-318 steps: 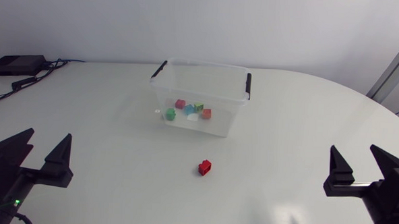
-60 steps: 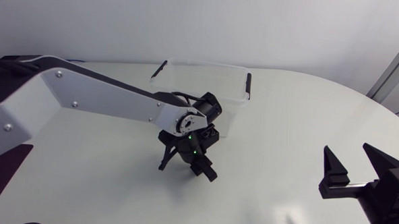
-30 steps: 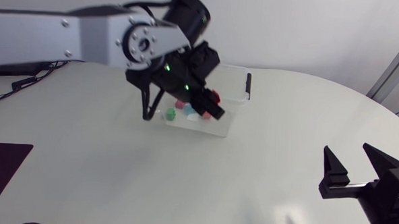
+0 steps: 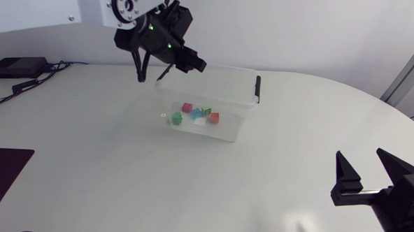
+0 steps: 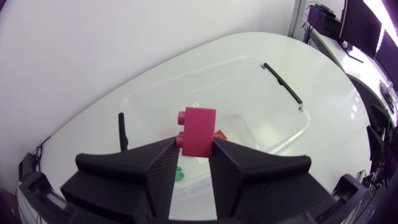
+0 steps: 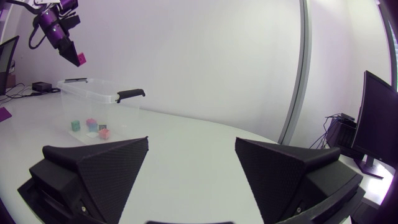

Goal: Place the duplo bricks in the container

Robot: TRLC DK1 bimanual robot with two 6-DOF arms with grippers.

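High above the container [image 4: 231,124], near its far left corner, the left gripper [image 5: 194,142] is clamped on the red brick [image 5: 198,130], which might strike the rim and bounce out if released there, while the right gripper [image 6: 191,142], jaws apart, sits well away from it.
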